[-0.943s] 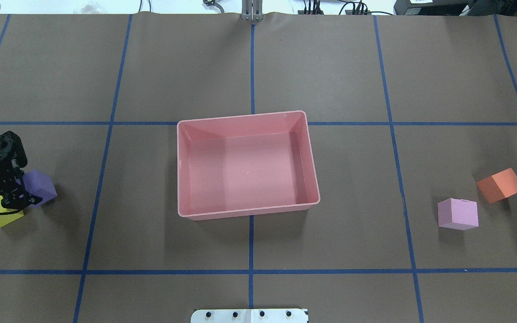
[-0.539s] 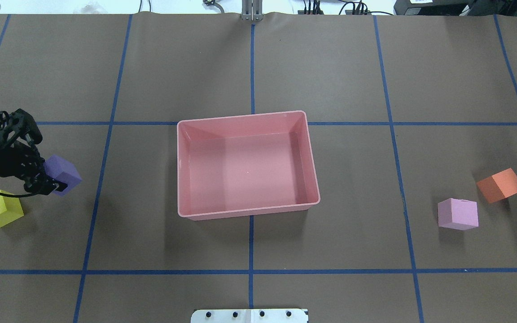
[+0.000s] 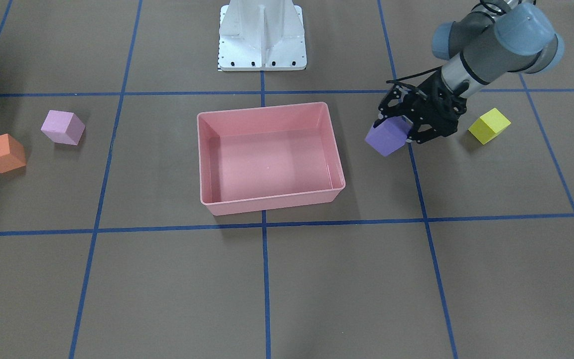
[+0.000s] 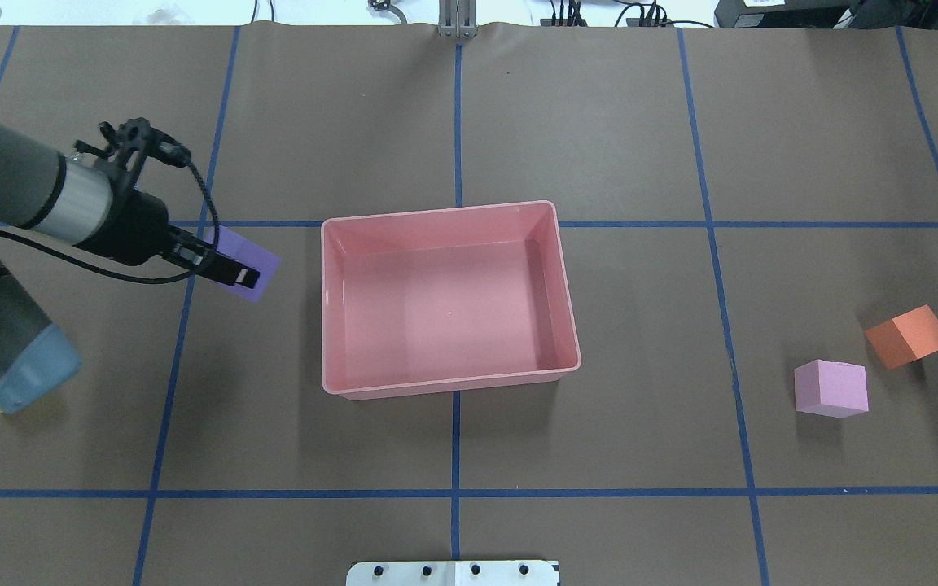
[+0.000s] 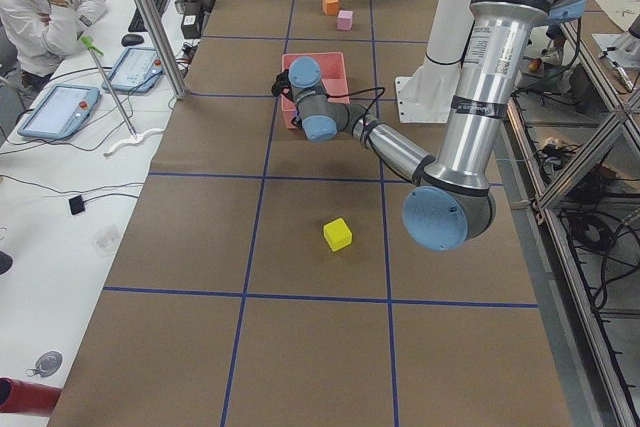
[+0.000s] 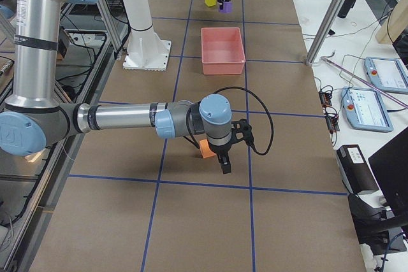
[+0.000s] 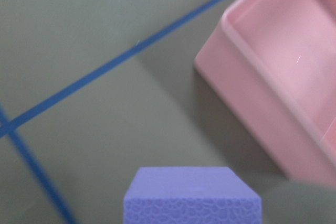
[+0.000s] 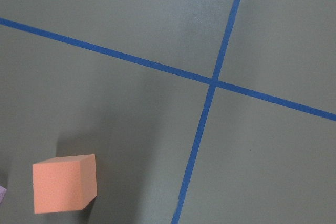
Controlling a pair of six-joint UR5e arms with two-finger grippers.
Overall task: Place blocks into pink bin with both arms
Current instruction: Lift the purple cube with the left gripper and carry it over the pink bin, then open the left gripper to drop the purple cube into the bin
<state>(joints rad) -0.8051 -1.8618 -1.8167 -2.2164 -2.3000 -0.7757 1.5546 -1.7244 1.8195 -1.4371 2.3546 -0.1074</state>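
My left gripper is shut on the purple block and holds it above the table, just left of the pink bin. The front view shows the same grip on the purple block beside the bin, which holds nothing. The left wrist view shows the purple block and a bin corner. The yellow block lies behind the left arm. The light pink block and orange block lie far right. My right gripper hangs by the orange block; it is open.
The white pedestal base stands on my side of the bin. Blue tape lines cross the brown table cover. The right wrist view shows the orange block on the table beside a tape crossing. Operators' desks with tablets line the far side.
My left gripper has lifted the purple block away from the yellow block and carried it right and forward, close to the bin's left wall. The other blocks have not moved.
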